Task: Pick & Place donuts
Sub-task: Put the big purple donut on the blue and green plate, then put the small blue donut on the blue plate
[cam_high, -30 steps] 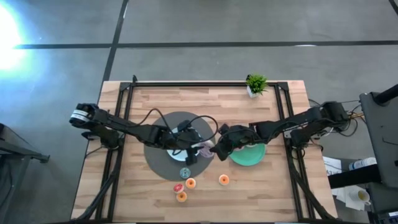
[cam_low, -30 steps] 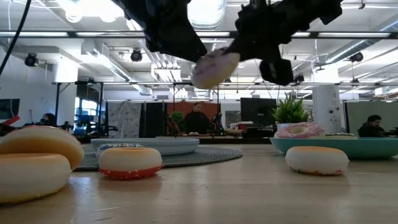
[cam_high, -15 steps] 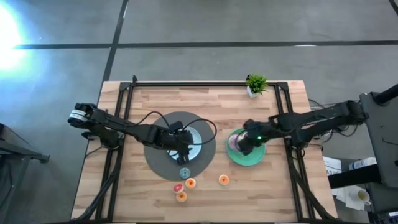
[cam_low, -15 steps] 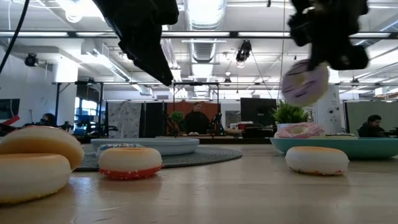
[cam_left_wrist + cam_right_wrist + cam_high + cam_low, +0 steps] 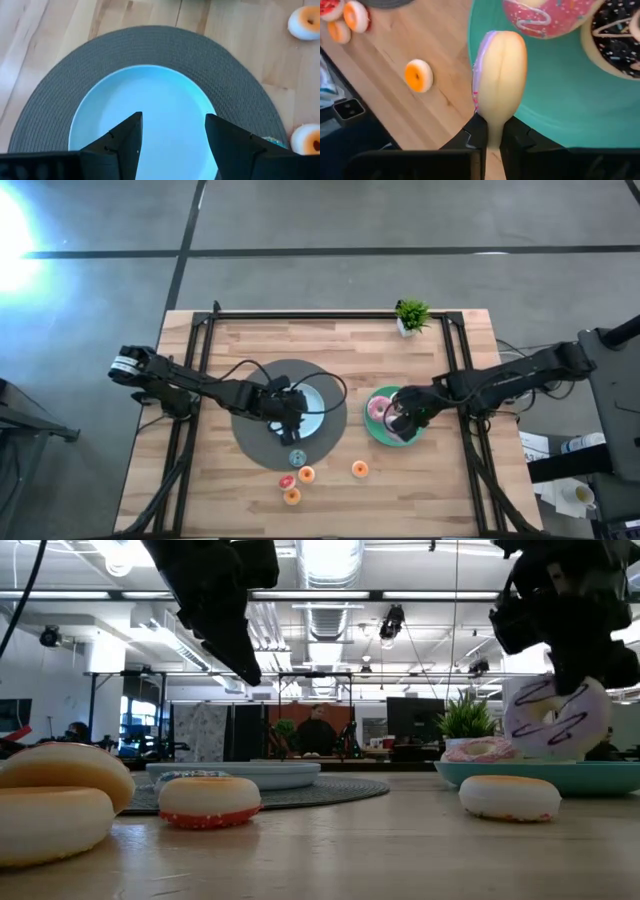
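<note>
My right gripper (image 5: 490,131) is shut on the pale pink sprinkled donut (image 5: 555,720) over the green plate (image 5: 410,435). The bright pink donut (image 5: 545,15) and the chocolate donut (image 5: 615,40) lie flat on that plate. My left gripper (image 5: 173,120) is open and holds nothing. It hovers above the light-blue plate (image 5: 145,115), which sits on a round grey mat (image 5: 255,442). Several minis rest on the wood near the table's near edge: orange ones (image 5: 359,469) (image 5: 306,474), a red-pink one (image 5: 286,482), and a blue one (image 5: 297,457) on the mat's rim. My right gripper pinches the pale pink donut by its rim (image 5: 491,117), one finger on the frosted face and one on the plain underside. The fingers come from above, slanting down. The donut stands on edge below them; whether its lower edge (image 5: 548,754) touches the green plate, I cannot tell.
A small potted plant (image 5: 411,315) stands near the table's far edge. Black frame rails run along the table's left and right sides. Bare wood lies between the two plates and beyond them toward the far edge. People show in the room behind the table.
My right gripper has carried the pale pink donut from beside my left gripper toward the table's right and down, over the green plate. The donut now stands on edge at plate height. My left gripper has drawn back toward the table's left, over the light-blue plate.
</note>
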Robot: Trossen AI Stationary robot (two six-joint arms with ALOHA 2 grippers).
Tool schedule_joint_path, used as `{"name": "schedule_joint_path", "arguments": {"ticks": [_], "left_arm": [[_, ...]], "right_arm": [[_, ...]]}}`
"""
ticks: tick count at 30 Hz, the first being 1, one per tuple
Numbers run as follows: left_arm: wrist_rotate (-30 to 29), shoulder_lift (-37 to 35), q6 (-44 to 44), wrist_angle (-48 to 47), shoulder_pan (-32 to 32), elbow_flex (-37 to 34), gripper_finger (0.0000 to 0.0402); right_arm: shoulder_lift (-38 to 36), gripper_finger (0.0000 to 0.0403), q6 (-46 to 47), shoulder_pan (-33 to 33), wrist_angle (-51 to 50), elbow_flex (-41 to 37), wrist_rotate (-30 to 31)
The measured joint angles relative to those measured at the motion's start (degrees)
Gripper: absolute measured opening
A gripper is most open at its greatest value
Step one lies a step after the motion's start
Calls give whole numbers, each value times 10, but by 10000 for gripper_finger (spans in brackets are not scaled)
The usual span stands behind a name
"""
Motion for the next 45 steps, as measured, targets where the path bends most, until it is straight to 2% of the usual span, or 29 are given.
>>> {"name": "schedule_joint_path", "arguments": {"ticks": [11,20,25,28,32,35,39,45], "left_arm": [[-3,-15,-19,-12,0,0,190],[-3,-22,-35,-53,-3,0,190],[5,-37,-32,-76,-23,-4,190],[55,-43,6,-70,-51,-20,190],[119,-40,12,15,-78,-66,190],[123,-35,-25,100,-79,-96,190],[128,-14,-99,156,-79,-112,190],[131,37,-55,188,-91,-100,180]], "right_arm": [[16,126,-4,0,-12,-42,8],[15,165,-14,1,-190,9,110],[15,177,-45,2,-210,42,156],[15,182,-83,6,-205,63,193],[15,185,-131,17,-203,97,230],[15,185,-137,21,-204,113,244],[15,185,-137,21,-204,124,246],[15,185,-148,21,-205,111,246]]}}
